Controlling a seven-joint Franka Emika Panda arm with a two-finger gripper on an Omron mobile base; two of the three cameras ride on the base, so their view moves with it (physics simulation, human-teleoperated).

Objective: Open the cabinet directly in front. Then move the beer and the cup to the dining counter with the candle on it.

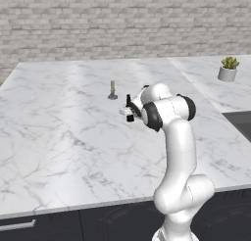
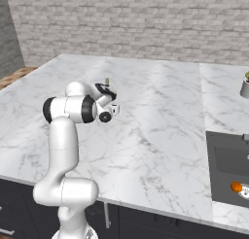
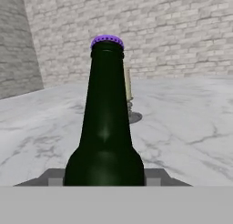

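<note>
The beer [image 3: 105,127] is a dark green bottle with a purple cap, standing upright close in front of the hand camera. My gripper [image 3: 103,178] is shut on its lower body, with a grey fingertip [image 3: 54,177] showing on each side. From the left base view the gripper [image 1: 129,113] hovers over the white marble dining counter [image 1: 59,132], and the bottle's neck [image 1: 128,99] pokes up beside the wrist. The candle [image 1: 112,90] stands just beyond and left of the bottle, also visible as the candle [image 3: 129,89] behind the bottle's neck. Whether the bottle's base touches the counter is hidden. The cabinet and the cup are out of view.
A potted green plant [image 1: 228,69] stands on the counter at the far right. A dark sink [image 2: 228,158] is set into the counter on the right, with a small orange object [image 2: 236,186] in it. A brick wall [image 1: 122,24] runs behind the counter.
</note>
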